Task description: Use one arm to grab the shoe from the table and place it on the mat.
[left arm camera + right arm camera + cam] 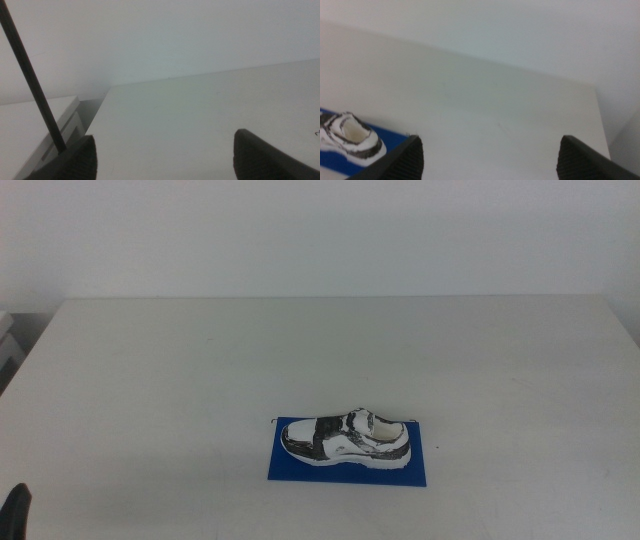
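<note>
Item: shoe (347, 438), white with dark patches, lying on its sole lengthwise on the blue mat (420, 472) near the front of the white table (200, 360), toe toward the left side of the middle view, wholly within the mat's edges. Left pincer (165, 152) and right pincer (490, 152) both stand spread wide with nothing between the jaws, neither touching shoe or mat; only a dark tip of the left one shows at the middle view's lower left corner. Judged status: placement looks complete, so the sound course is to keep both arms well apart from the shoe and avoid nudging the mat.
</note>
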`<move>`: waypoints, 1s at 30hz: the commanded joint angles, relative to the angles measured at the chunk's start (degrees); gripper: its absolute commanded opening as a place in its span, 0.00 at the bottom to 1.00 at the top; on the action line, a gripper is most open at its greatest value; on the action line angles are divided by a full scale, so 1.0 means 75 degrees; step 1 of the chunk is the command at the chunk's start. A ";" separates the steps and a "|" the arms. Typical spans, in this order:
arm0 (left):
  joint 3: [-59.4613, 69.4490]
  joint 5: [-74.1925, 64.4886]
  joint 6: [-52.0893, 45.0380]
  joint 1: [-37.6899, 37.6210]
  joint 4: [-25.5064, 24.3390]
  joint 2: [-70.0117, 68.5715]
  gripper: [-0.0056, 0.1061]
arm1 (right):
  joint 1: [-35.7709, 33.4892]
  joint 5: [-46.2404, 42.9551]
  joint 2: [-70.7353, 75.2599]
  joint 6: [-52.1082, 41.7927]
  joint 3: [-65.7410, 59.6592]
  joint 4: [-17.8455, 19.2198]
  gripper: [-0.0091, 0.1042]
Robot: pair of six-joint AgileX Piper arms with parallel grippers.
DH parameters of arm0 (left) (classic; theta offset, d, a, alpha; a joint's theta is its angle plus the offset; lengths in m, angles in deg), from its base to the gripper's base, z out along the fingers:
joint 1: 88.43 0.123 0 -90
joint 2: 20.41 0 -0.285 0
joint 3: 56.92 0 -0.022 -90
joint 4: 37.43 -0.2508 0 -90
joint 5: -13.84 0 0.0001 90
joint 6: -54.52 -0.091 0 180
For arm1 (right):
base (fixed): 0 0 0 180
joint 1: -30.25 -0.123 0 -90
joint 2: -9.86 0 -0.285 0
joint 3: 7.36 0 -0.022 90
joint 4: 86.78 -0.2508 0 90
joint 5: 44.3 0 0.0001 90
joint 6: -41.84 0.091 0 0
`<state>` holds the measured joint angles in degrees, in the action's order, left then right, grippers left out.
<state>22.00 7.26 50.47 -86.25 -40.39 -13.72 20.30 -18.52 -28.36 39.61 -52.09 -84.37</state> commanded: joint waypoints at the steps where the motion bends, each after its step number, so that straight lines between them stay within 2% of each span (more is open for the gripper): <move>1: 0.0039 0.0620 0.0049 -0.0039 0.0066 -0.0055 0.89 | 0.0059 -0.1473 0.0641 -0.0027 -0.0584 0.0057 0.89; 5: 0.0039 0.0620 0.0049 -0.0039 0.0066 -0.0055 0.89 | 0.0059 -0.2639 0.1723 -0.0036 -0.1867 0.0084 0.89; 7: 0.0039 0.0620 0.0049 -0.0039 0.0066 -0.0055 0.89 | 0.0059 -0.2840 0.2206 -0.0051 -0.2418 0.0084 0.89; 14: 0.0039 0.0620 0.0049 -0.0039 0.0066 -0.0055 0.89 | 0.0059 -0.2814 0.3548 -0.0044 -0.3512 0.0094 0.89; 19: 0.0039 0.0620 0.0049 -0.0039 0.0066 -0.0055 0.89 | 0.0059 -0.2816 0.4351 -0.0044 -0.4083 0.0477 0.89; 30: 0.0039 0.0621 0.0049 -0.0039 0.0066 -0.0055 0.89 | 0.0068 -0.2648 0.4337 -0.0044 -0.4587 0.0625 0.89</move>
<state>22.00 7.24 50.47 -86.25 -40.39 -13.72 20.30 -34.45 2.66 39.61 -86.20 -80.47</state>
